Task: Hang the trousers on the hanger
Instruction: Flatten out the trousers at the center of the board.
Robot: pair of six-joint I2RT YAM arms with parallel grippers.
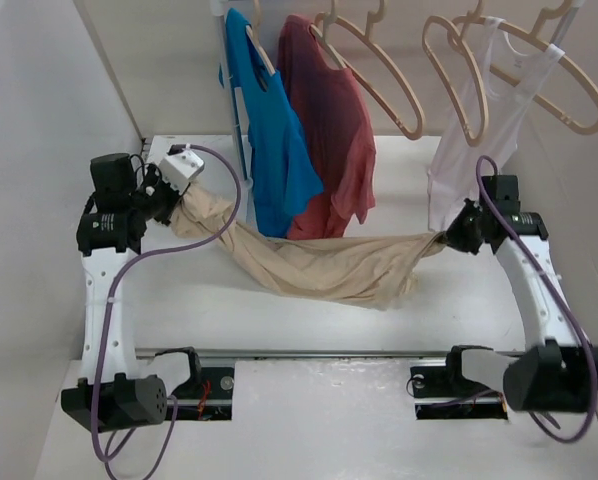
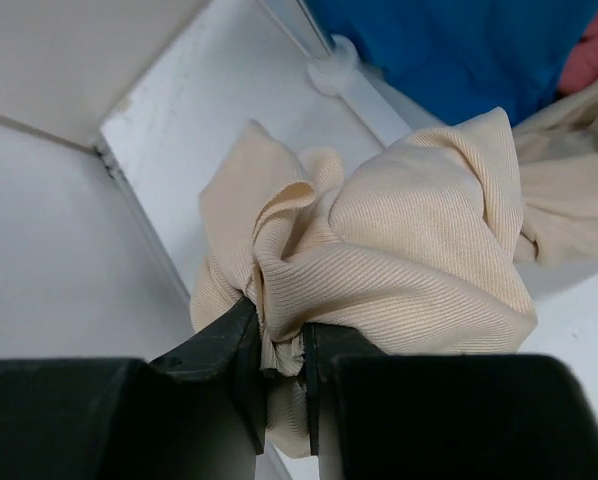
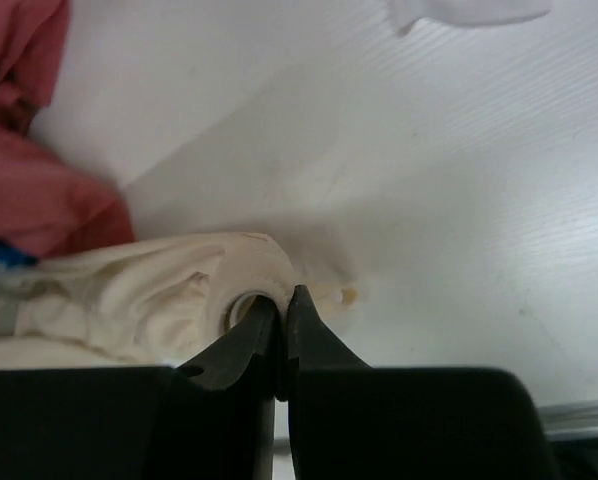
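The white table (image 1: pixel 179 300) runs back to a pale wall, and clothes hang in a row above its far edge: a blue T-shirt (image 1: pixel 274 140), a dull red T-shirt (image 1: pixel 329 130) and, well to the right, a white vest (image 1: pixel 469 130). Between the red shirt and the vest you have the hanger (image 1: pixel 413 124), a bare wood-coloured loop hanging tilted, with a second empty hanger (image 1: pixel 449 95) just beside it.

The trousers (image 1: pixel 319 265) are strung across the table between your two arms, nowhere near the hanger. They pass in front of the lower hems of the blue and red shirts and sag in the middle. From the top camera you cannot tell whether that low point touches the table.

Your left gripper (image 1: pixel 174 205) sits at the far left of the table. In the left wrist view its fingers (image 2: pixel 241 350) are pinched almost together on a thick bunched wad of the ribbed tan cloth, which billows out above them.

Your right gripper (image 1: pixel 447 238) is at the right end of the fabric, just below the vest. The right wrist view shows its jaws all but closed, with only a sliver of gap, gripping a rolled edge of the trousers (image 3: pixel 179 300), and the red shirt shows at the left.
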